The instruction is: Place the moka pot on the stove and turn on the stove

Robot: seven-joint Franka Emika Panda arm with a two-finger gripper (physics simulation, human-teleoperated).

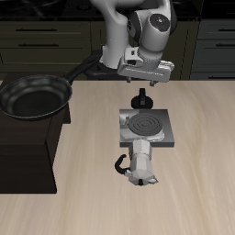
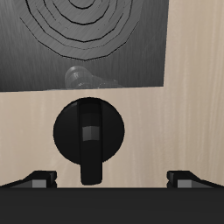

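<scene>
Directly under the claw [image 1: 144, 84] sits the stove's knob [image 2: 88, 136], a black round disc with a raised straight bar across it, matte and smooth. The claw hangs above it with its two dark fingertips [image 2: 39, 178] spread wide apart, one on each side of the knob, and they grip nothing. Just beyond the knob begins the stove [image 1: 163, 138], a flat grey square plate with a dark burner of concentric rings. On the side of the stove away from the claw, the moka pot [image 1: 142, 163] rests at the plate's edge, silver, faceted metal with a black curved handle. Well apart from the claw, a black round frying pan [image 1: 35, 96] lies on a dark cabinet standing on the pale wooden table [image 1: 202, 184].
</scene>
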